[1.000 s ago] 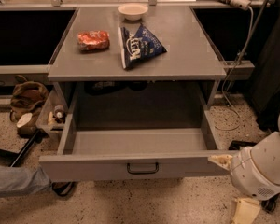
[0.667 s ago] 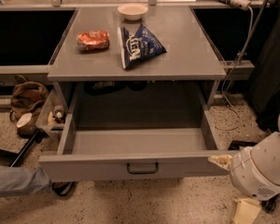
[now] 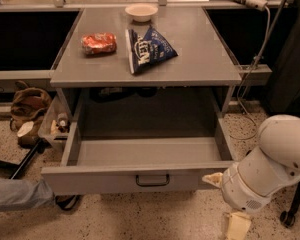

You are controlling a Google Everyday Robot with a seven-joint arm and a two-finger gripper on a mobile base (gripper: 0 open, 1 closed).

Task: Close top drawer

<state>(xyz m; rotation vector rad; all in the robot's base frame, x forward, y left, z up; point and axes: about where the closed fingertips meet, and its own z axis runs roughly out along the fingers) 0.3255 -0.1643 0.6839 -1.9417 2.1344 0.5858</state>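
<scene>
The top drawer point(image 3: 140, 176) is pulled far out from under the grey table, and its shallow inside is empty. Its long flat front panel faces me, with a small dark loop handle point(image 3: 152, 180) at the centre. My gripper point(image 3: 213, 179) is at the right end of the drawer front, level with the panel and touching or nearly touching it. The white arm point(image 3: 270, 164) behind it fills the lower right and hides the drawer's right corner. The drawers below are out of view.
On the grey tabletop point(image 3: 200, 59) lie a red soda can point(image 3: 98, 43), a blue chip bag point(image 3: 147, 49) and a white bowl point(image 3: 141, 11). A bin with bottles point(image 3: 57, 124) and a brown bag point(image 3: 27, 106) sit on the floor at left. A person's leg in jeans point(image 3: 17, 194) is at lower left. A cable point(image 3: 252, 69) hangs at right.
</scene>
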